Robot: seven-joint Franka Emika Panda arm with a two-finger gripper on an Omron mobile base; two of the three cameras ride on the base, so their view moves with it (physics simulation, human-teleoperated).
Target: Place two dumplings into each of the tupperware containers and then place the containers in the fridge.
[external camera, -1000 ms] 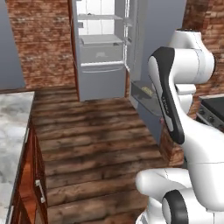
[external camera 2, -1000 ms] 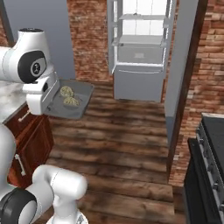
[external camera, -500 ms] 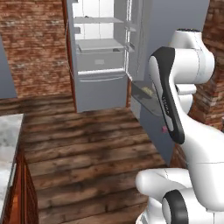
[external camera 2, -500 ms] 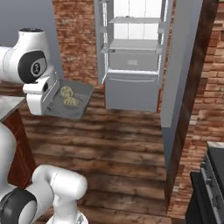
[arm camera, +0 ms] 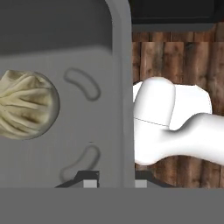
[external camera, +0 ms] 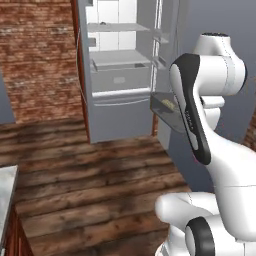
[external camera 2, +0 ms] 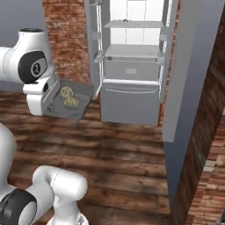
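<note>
Right base view: gripper [external camera 2: 49, 102] pinches rim of tray [external camera 2: 81, 110] w/ 2 dumplings [external camera 2: 69, 97]; keep it level, approach fridge [external camera 2: 132, 70] slowly, aim for free shelf.

The open fridge [external camera: 122, 75] is faced from some way back across the wooden floor [external camera: 90, 185] by both base views, from its left in one and from its right [external camera 2: 132, 70] in the other, so fridge and floor are shared. The hand view is set very close above a tupperware container [arm camera: 118, 87], with floor planks seen beyond its rim.
</note>
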